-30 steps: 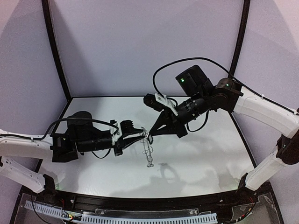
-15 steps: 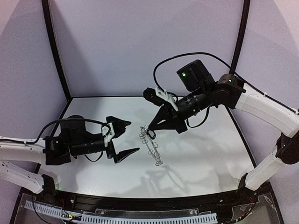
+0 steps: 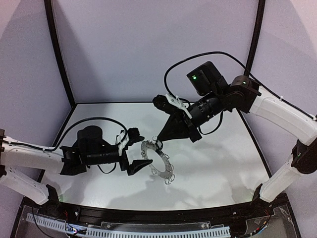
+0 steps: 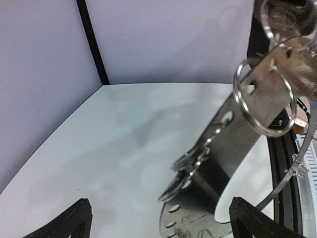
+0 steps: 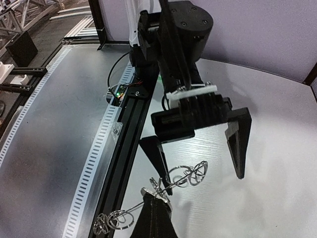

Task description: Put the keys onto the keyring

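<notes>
The keyring (image 3: 157,162) hangs above the table, a flat grey ring fringed with wire loops. My right gripper (image 3: 158,140) is shut on its upper rim. The right wrist view has the keyring (image 5: 190,174) edge-on, pinched in the right gripper (image 5: 154,199). My left gripper (image 3: 138,150) stands wide open just left of the ring, touching nothing. In the left wrist view the keyring (image 4: 237,134) fills the right side, beyond the open left gripper (image 4: 159,203). From the right wrist, the left gripper (image 5: 203,181) faces the ring with its fingers spread. The keys are out of view.
The white table (image 3: 213,163) is walled by pale panels with black corner posts (image 3: 57,49). A black rail with a slotted white strip (image 3: 129,230) runs along the near edge. A black cable (image 3: 208,57) loops over the right arm.
My left gripper opened, let go of the keyring, drew back left, then came close again. The ring swung from edge-on to nearly face-on, still held by the right gripper.
</notes>
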You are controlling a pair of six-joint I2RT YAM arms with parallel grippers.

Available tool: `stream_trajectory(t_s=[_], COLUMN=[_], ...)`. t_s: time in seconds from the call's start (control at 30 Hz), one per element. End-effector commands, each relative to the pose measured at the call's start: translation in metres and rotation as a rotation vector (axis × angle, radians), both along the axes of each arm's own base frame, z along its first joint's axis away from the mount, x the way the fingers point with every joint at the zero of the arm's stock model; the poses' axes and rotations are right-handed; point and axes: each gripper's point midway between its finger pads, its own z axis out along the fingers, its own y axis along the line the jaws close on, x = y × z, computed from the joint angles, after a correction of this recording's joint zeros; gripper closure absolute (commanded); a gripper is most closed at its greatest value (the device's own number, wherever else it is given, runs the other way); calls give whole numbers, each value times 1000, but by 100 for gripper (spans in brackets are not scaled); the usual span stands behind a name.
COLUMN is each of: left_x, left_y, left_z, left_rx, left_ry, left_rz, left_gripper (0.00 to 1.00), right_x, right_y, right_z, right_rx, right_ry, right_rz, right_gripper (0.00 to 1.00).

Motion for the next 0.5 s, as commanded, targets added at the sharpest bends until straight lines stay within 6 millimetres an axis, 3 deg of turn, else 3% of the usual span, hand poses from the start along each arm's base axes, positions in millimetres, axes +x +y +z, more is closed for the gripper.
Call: stream_trajectory(t_s=[0.0, 0.17, 0.3, 0.47], left_x=[-4, 1, 9, 23], left_y=[-27, -53, -54, -49], left_z=[24, 27, 31, 29], left_rx=[-94, -108, -149, -105], left_ry=[42, 87, 79, 27], left_rz=[-112, -164, -124, -49], left_gripper=[1, 11, 24, 75], right_x=[-2, 0, 0, 4], right_y=[5, 3, -1, -7], right_z=[16, 15, 13, 12], right_rx=[57, 55, 57, 49], right_ry=[-30, -45, -62, -93], right_rz=[26, 8, -9, -39], right_gripper=[100, 100, 100, 100])
